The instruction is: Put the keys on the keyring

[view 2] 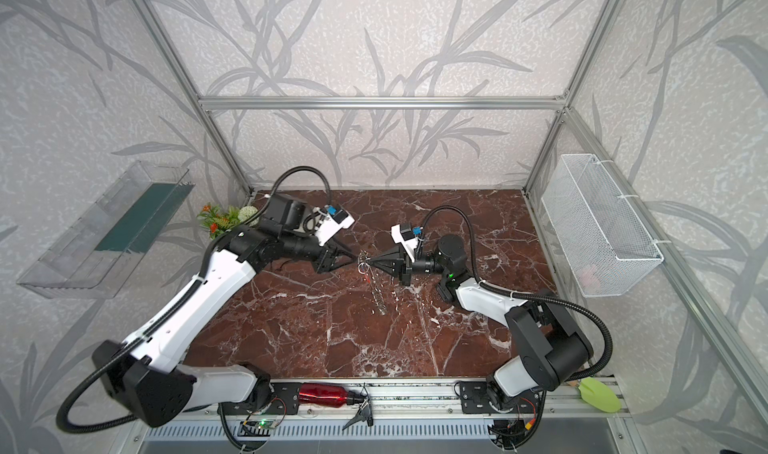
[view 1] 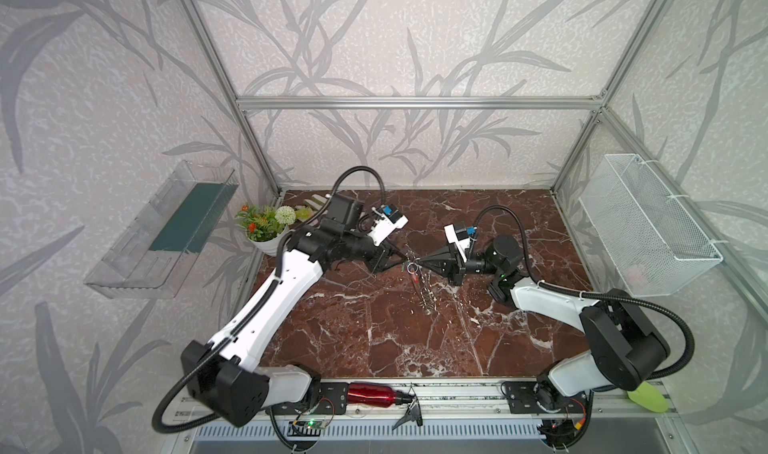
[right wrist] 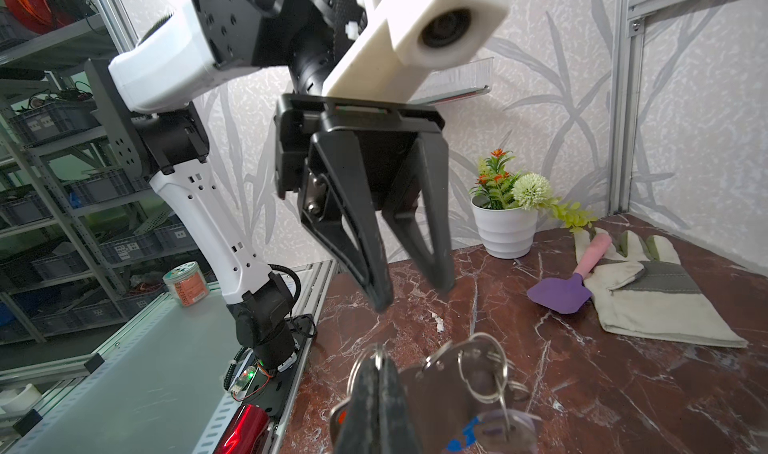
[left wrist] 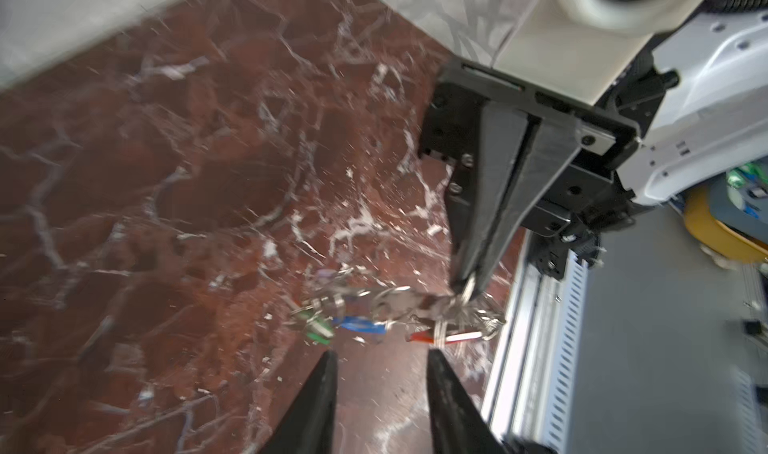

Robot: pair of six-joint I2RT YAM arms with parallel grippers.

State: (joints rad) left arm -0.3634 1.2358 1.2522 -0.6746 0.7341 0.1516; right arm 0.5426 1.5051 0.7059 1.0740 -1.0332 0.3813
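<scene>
Right wrist view: my right gripper (right wrist: 376, 389) fills the bottom middle of the frame. Its fingers are pressed flat together on one split ring (right wrist: 379, 358) of the keyring (right wrist: 440, 375).

Right gripper: clenched on that ring. In the left wrist view I see the same pinch right of centre, with the ring caught between the two black tips.

Keyring: in both top views it hangs from my right gripper's tip near the middle of the frame and slants toward the lower right over the marble table (view 1: 374, 348). I cannot tell whether its low end touches the marble.

Keys: in the left wrist view the keys (left wrist: 361, 327) with green, blue and red tags dangle along the keyring, blurred, low in the frame. In the right wrist view I can make out a blue tag, at the bottom edge, and a bit of the red one just left of my right gripper's fingers.

Left gripper: released. In the right wrist view my left gripper (right wrist: 415, 294) sits at centre frame with its jaws spread and nothing between them, its tips pointing down at the keyring.

Left gripper place: in both top views it sits just left of the keyring, facing my right gripper. I cannot tell whether a tip touches a ring.

Back left corner: the right wrist view shows a plant pot (right wrist: 505, 231) at right of centre. A glove (right wrist: 648, 294) lies lower right of it, and a purple trowel (right wrist: 557, 294) rests partly on the glove.

Front rail: a red bottle (view 1: 372, 393) lies at the bottom middle of a top view.
</scene>
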